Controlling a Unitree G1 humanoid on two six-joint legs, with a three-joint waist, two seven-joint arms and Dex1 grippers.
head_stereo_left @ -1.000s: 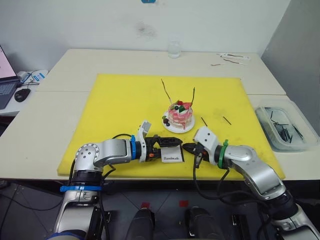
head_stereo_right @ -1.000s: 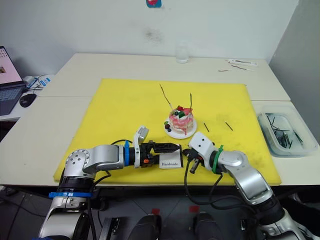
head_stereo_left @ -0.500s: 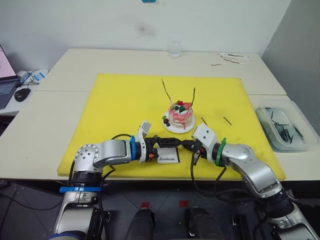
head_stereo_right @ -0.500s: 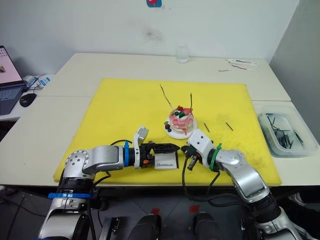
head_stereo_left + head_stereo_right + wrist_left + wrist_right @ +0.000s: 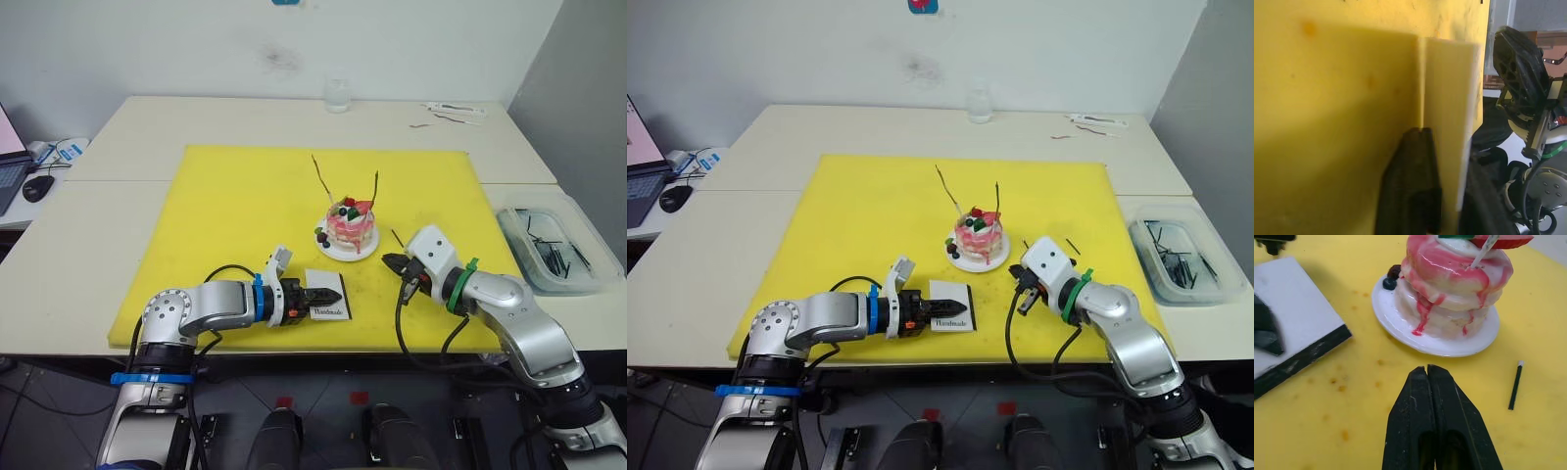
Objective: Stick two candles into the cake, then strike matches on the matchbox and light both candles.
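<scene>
The counter is carrying a wide yellow mat that is covering most of its middle, and nearly everything of the task is sitting on that mat. Off the mat, at the robot's right, a clear plastic tray is holding a heap of dark sticks, and a small glass is standing at the far edge of the counter. The cake is sitting on its white plate near the middle of the mat, toward the near side, and the two candles are standing stuck in its top, leaning apart from each other. The matchbox is lying flat on the mat, nearer the robot than the cake and to its left, with its black strip along its right side. The left claw is clamping the matchbox, its black fingers closing over the box's edge. The right claw is hovering just above the mat to the right of the plate, its two fingers pressing together with nothing between them. Two matches are lying loose on the mat to the right of the cake, one close beside the right claw, the other a little farther right
</scene>
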